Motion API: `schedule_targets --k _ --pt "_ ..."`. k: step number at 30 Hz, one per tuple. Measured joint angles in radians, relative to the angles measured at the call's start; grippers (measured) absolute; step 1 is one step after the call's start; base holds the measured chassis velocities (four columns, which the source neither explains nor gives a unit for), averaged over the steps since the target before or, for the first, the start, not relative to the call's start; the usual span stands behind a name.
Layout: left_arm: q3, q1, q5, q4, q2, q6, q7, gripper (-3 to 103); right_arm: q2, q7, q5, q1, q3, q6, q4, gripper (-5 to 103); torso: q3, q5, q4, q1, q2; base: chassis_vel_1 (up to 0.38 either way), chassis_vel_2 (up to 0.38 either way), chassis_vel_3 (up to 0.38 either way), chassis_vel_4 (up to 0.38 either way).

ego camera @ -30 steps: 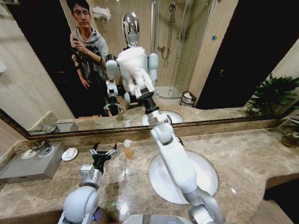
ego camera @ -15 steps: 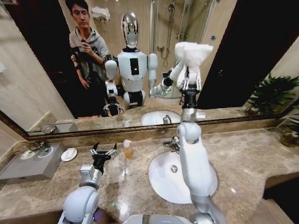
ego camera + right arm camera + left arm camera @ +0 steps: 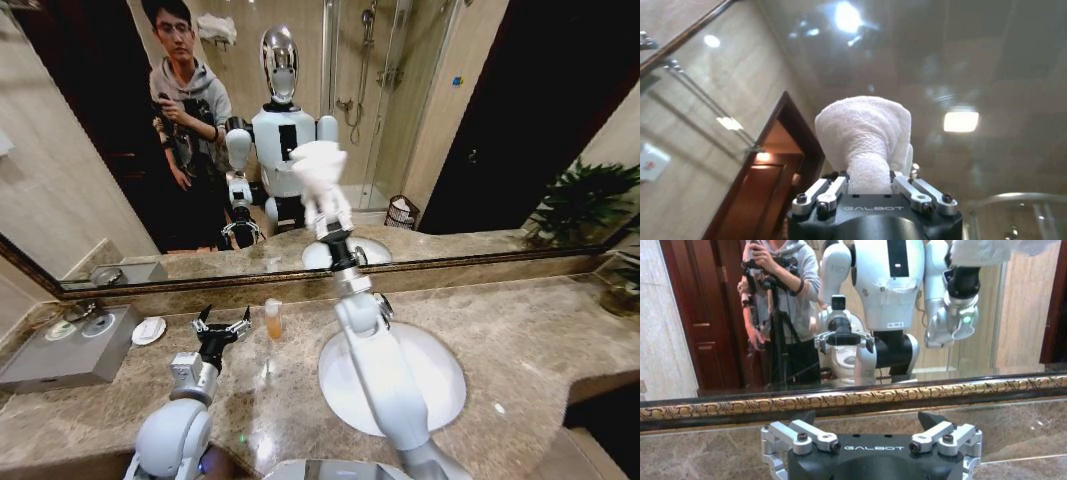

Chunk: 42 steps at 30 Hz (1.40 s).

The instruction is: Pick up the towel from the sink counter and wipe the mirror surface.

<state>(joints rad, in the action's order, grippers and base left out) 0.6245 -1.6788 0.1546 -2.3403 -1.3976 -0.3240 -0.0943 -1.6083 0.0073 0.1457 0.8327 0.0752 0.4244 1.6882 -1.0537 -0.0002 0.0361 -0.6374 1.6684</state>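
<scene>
I have the right gripper (image 3: 326, 212) raised on an extended arm, above the sink counter (image 3: 520, 330) and up against the mirror surface (image 3: 480, 120). Its fingers are clenched on the towel (image 3: 318, 172). In the right wrist view, the towel (image 3: 867, 145) rises out from between the two fingers (image 3: 830, 189) as a folded white terry bundle, pinched at its lower end and bulging above the gripper (image 3: 870, 187). In the head view, the bundle sits directly beyond the fingertips, at the glass, overlapping the reflected robot torso.

Below the right gripper, toward the arm's base, lie the oval white basin (image 3: 440, 385) and the chrome faucet (image 3: 381, 305), the latter partly covered by the arm.

I have the left gripper (image 3: 222, 325) low over the counter, well apart from the right gripper and to its left. Its fingers are released and spread, holding nothing. In the left wrist view, the two fingertips (image 3: 807, 417) stand apart, pointing at the mirror's bronze-gold frame (image 3: 853, 397), with the marble backsplash between gripper (image 3: 870, 417) and frame.

Just beside the left gripper, on its right, stands a small bottle (image 3: 273, 318) of amber liquid. Farther to its left are a round white soap dish (image 3: 149, 330) and a grey tray (image 3: 60, 355), all resting on the counter.
</scene>
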Motion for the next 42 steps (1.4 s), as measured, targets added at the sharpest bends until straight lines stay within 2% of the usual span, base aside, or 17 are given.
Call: schedule_targets --k 4,11,17,22,29,32,37,42 --pt "0.000 0.000 0.000 0.000 0.000 0.000 0.000 100 0.000 0.001 0.002 0.000 0.022 0.007 -0.010 22 0.000 0.0000 0.0000 0.000 0.000 0.000 0.000 0.000 0.000" --pt "0.000 0.000 0.000 0.000 0.000 0.000 0.000 100 0.000 0.053 -0.060 0.045 0.157 0.011 0.068 22 0.000 0.0002 -0.0004 0.000 0.000 0.000 0.000 0.000 0.000" --pt "0.000 0.000 0.000 0.000 0.000 0.000 0.000 100 0.000 0.063 -0.090 0.061 0.225 0.019 0.091 22 0.000 0.0003 -0.0005 0.000 0.000 0.000 0.000 0.000 0.000" --pt "0.000 0.000 0.000 0.000 0.000 0.000 0.000 100 0.000 0.052 -0.093 0.049 0.194 0.018 0.064 22 0.000 0.0001 -0.0001 0.000 0.000 0.000 0.000 0.000 0.000" --pt "0.000 0.000 0.000 0.000 0.000 0.000 0.000 100 0.000 -0.014 -0.074 0.036 0.044 -0.006 0.008 22 0.000 0.0000 -0.0001 0.000 0.000 0.000 0.000 0.000 0.000" --pt "0.000 0.000 0.000 0.000 0.000 0.000 0.000 100 0.000 -0.016 -0.083 0.088 -0.033 -0.066 0.031 22 0.000 -0.0001 0.0004 0.000 0.000 0.000 0.000 0.000 0.000" --pt "0.000 0.000 0.000 0.000 0.000 0.000 0.000 100 0.000 -0.003 -0.114 0.167 -0.016 -0.109 0.147 22 0.000 0.0001 -0.0003 0.000 0.000 0.000 0.000 0.000 0.000" --pt "0.000 0.000 0.000 0.000 0.000 0.000 0.000 100 0.050 0.018 -0.150 0.270 0.049 -0.118 0.292 22 0.000 0.0002 -0.0005 0.000 0.000 0.000 0.000 0.000 0.000"
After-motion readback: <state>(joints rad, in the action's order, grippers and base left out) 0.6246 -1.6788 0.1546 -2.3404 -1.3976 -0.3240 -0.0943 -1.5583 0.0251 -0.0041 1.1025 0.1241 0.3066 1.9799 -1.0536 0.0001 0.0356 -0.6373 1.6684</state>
